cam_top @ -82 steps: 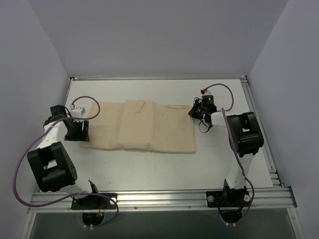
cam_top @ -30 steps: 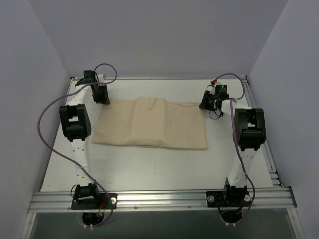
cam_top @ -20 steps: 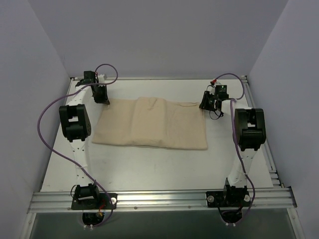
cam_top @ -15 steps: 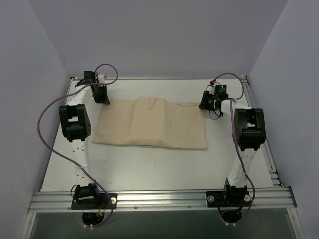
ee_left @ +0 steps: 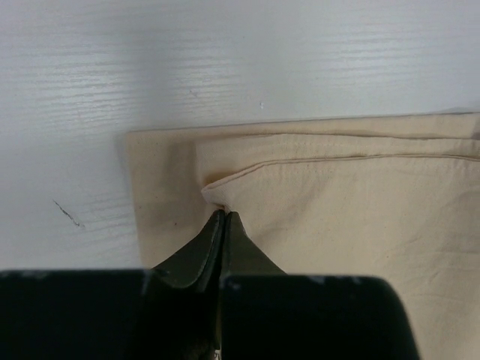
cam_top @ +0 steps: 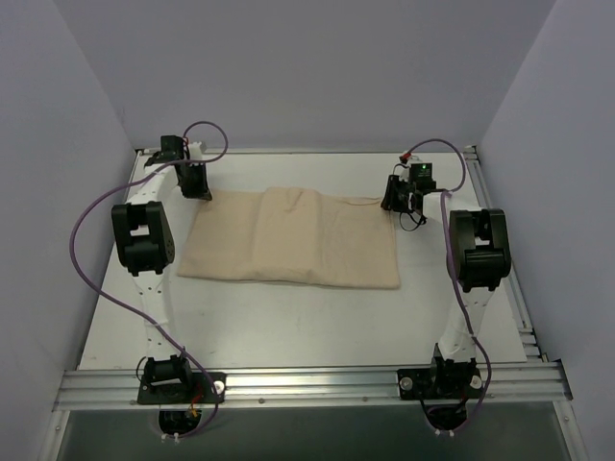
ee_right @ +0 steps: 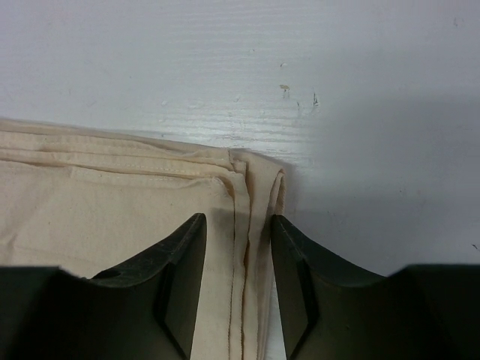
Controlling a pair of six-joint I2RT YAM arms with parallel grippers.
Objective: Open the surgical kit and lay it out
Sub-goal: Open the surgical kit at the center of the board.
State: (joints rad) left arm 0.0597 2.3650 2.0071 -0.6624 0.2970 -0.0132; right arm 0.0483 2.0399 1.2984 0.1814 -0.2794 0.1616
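Soft, even light fills the overhead view; the white tabletop [cam_top: 288, 317] is uniformly bright. Both wrist views are sharp on the seams of the cloth wrap [ee_right: 112, 202]. A grey shadow darkens the tabletop at right in the right wrist view. The near-black jaws look slightly soft.

surface: white table [cam_top: 288, 317] | on it: folded beige cloth wrap [cam_top: 298, 245]

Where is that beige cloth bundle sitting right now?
In the top view the cloth bundle lies flat on the table, toward its far edge, far-left corner pinched by the left jaws, far-right corner between the open right jaws.
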